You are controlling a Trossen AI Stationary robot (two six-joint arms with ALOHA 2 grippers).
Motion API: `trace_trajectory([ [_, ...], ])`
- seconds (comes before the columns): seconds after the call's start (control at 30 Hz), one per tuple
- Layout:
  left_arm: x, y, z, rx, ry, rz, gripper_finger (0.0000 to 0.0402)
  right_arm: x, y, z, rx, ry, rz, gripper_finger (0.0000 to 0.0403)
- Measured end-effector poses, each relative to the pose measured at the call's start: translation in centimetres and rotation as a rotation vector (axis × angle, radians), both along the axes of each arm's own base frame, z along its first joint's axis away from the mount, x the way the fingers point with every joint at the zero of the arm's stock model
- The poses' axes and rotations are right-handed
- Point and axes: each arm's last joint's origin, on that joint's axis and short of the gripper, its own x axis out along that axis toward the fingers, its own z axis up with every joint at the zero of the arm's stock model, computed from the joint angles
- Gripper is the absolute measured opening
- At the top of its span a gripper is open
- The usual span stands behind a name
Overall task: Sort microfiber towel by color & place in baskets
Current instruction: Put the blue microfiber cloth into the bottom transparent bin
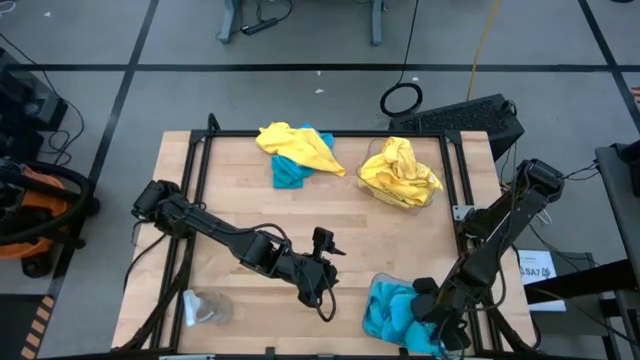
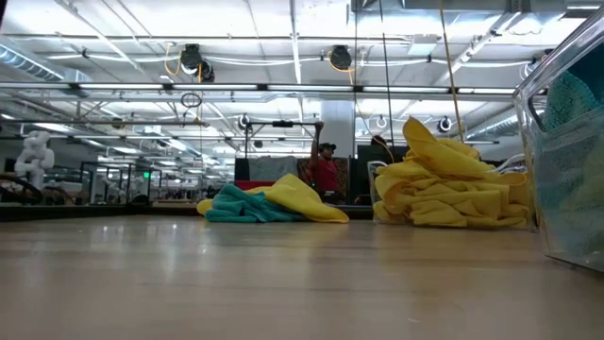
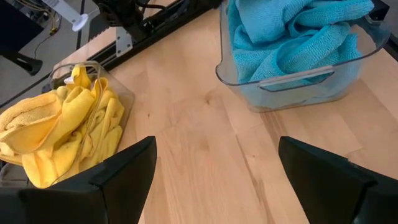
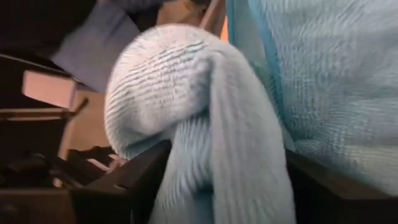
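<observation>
Over the near right corner of the counter (image 1: 240, 210), the right gripper (image 1: 437, 322) is lowered into the blue-towel basket (image 3: 292, 78), and a turquoise towel (image 4: 205, 124) is seen draped between its fingers, which are opening. That basket is already heaped with blue towels. The yellow-towel basket (image 1: 400, 195) stands at the far right, filled with yellow towels (image 1: 400, 170). A mixed pile (image 1: 295, 150) of yellow and blue cloth is left unsorted at the far middle of the counter. The left gripper (image 1: 322, 268) is held wide open and empty over the bare middle of the counter.

For a clean drop, the cloth should probably be released well inside the basket walls, so that no corner is left hanging over the rim, and the fingers lifted straight up so that no settled towels are dragged out.
</observation>
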Motion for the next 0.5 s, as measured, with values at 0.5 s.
trace_trajectory([
  [0.5,0.0,0.0,0.0,0.000,0.001,0.000,0.0342,-2.1,-2.7,3.7,0.053,-0.021,-0.065,0.0192],
])
